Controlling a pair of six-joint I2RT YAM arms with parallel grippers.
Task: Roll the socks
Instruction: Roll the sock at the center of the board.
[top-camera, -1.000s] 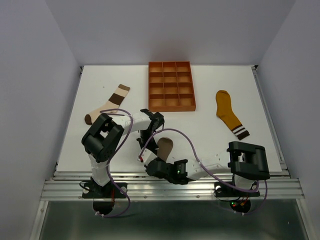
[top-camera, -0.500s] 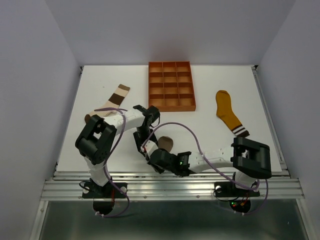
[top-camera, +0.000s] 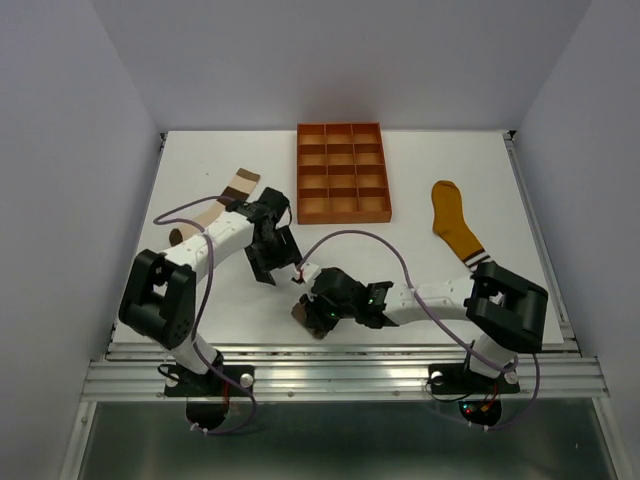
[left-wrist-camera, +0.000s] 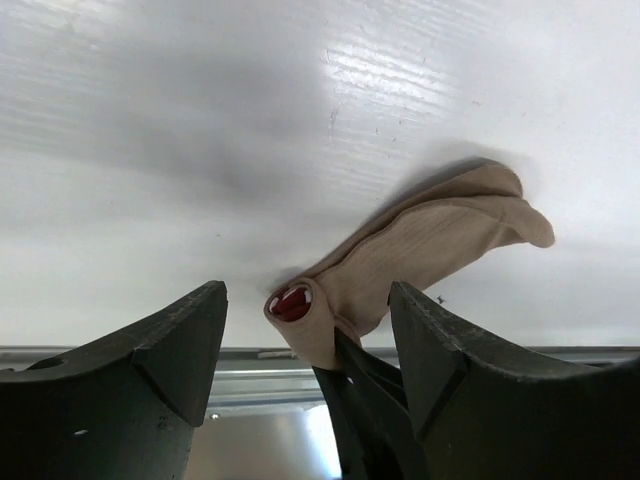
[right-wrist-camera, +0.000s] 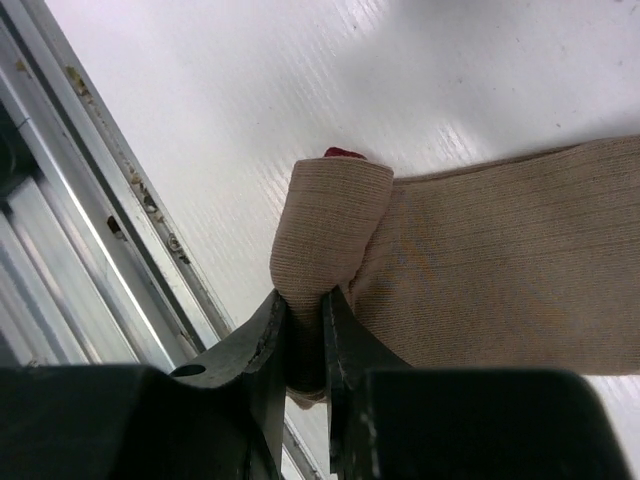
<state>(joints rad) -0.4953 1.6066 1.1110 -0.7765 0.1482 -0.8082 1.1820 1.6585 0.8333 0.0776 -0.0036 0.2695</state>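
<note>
Three socks lie on the white table (top-camera: 430, 250). The taupe sock (right-wrist-camera: 480, 250) sits at the near edge, just by the metal rail (top-camera: 350, 372), with its end folded into a small roll (a bit of red shows inside the fold). My right gripper (right-wrist-camera: 305, 345) is clamped on that rolled end, jaws almost together with fabric between them. My left gripper (left-wrist-camera: 307, 295) hangs over bare table behind the same sock, jaws spread wide and holding nothing. The brown-and-cream sock (top-camera: 215, 205) lies far left, the mustard sock (top-camera: 457, 228) far right, and the orange compartment tray (top-camera: 345, 216) sits between them at the back.
</note>
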